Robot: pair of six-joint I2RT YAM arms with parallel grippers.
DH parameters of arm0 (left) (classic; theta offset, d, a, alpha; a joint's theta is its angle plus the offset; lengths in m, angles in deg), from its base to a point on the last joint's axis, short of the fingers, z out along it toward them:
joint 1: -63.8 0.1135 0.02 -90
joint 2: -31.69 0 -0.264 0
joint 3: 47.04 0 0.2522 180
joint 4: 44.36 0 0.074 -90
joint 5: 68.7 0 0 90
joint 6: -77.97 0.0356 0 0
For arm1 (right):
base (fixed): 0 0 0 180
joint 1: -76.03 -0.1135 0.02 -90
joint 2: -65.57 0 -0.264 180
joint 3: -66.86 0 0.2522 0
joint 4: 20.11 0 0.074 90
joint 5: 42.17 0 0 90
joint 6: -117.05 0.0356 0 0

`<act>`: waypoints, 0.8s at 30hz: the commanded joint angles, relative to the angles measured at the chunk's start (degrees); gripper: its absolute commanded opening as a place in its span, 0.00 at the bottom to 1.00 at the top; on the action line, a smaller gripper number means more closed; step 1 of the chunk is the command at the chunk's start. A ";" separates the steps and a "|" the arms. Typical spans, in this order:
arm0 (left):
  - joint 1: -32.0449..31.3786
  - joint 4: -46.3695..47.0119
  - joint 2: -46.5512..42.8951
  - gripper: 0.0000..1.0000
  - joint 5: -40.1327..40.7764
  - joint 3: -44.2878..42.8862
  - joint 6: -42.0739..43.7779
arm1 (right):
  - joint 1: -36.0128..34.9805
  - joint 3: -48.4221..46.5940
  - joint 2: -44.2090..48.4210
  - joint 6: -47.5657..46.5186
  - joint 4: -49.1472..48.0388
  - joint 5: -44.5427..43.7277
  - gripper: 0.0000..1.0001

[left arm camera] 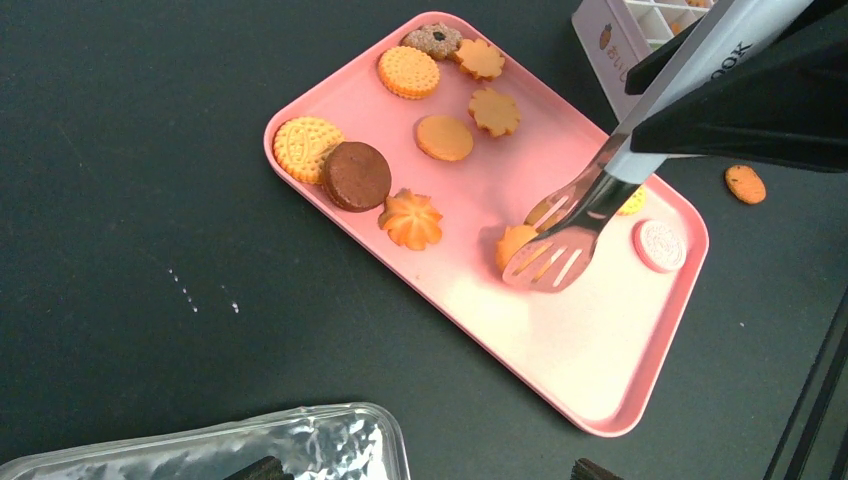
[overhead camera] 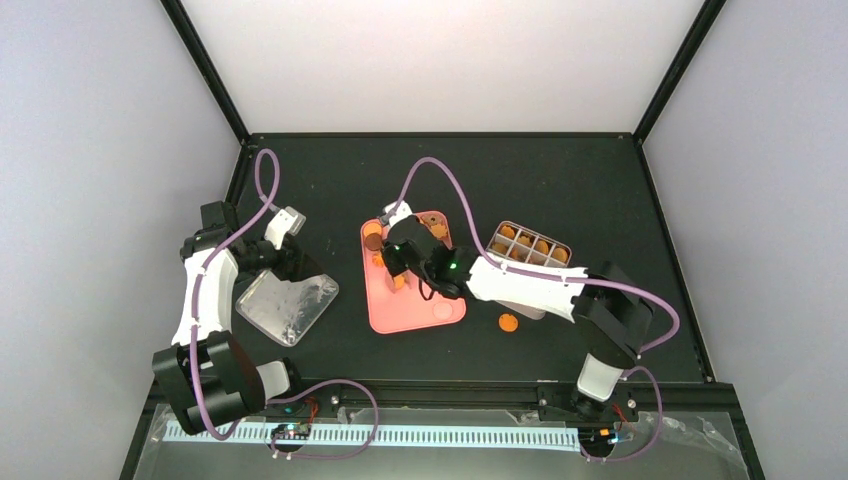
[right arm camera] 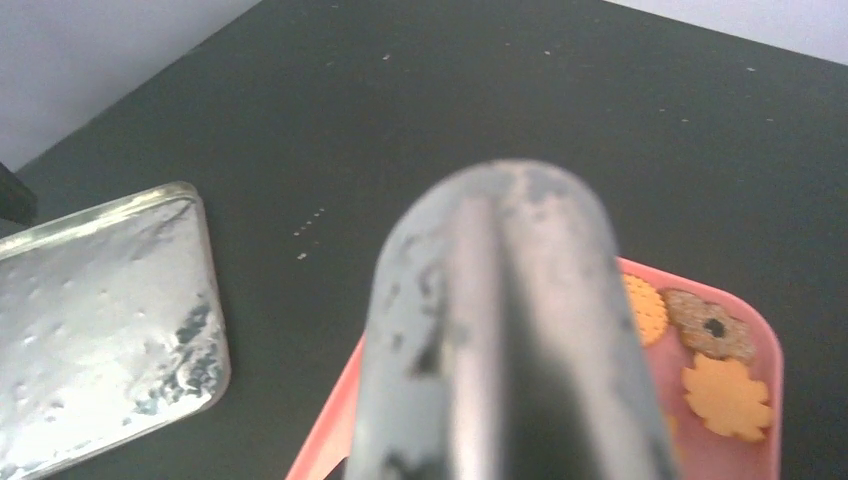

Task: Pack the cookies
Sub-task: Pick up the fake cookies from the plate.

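**Right tool [overhead camera: 400, 262] clamped on tongs, blades astride an orange cookie**

Pressed onto the handle of the long metal tongs [left arm camera: 590, 195], the right tool holds their slotted blades to either side of a small orange flower-shaped cookie [left arm camera: 512, 245] on the pink rectangular plastic tray [left arm camera: 560, 350]. I cannot tell whether the blades pinch it yet. The left tool [overhead camera: 290, 262] hangs with its fingers spread at the edge of the clear crinkled plastic lid [overhead camera: 288, 305], gripping nothing that I can see.

Most of the cookies [left arm camera: 410, 72] lie on the tray: yellow, orange, one dark brown, one pale pink. Several more sit in the white divided box [overhead camera: 530, 247] just right of the tray. One loose orange cookie [overhead camera: 508, 322] lies on the surface between them.

To do this step well, the blades should close evenly and centred on the cookie, with their tips low against the tray. The neighbouring yellow cookie [left arm camera: 632, 203] by the far blade should be left out of the bite. A straight lift before swinging toward the box looks wise, as a small hard disc may slip from smooth metal.

The surface [overhead camera: 500, 170] is matte black with a few pale specks. Pale grey walls [overhead camera: 440, 60] close it in, with black struts at the corners.
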 commanded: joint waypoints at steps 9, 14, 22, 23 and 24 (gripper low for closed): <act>0.58 0.05 0.04 0.75 -0.38 -1.24 0.36 | 0.13 5.35 8.44 -2.26 0.69 -8.26 0.01; 0.58 0.27 0.47 0.75 -0.50 -0.88 0.08 | 0.66 8.39 13.41 -2.36 0.58 -10.32 0.01; 0.58 1.17 0.24 0.75 -1.08 0.17 -0.24 | 2.35 15.42 24.39 -1.85 1.58 -14.69 0.01; 0.53 1.39 0.27 0.74 -1.24 0.27 -0.37 | 2.73 16.33 25.60 -1.60 1.74 -15.06 0.01; 0.52 1.56 0.31 0.74 -1.46 0.36 -0.54 | 3.19 17.23 26.66 -1.17 1.99 -15.41 0.01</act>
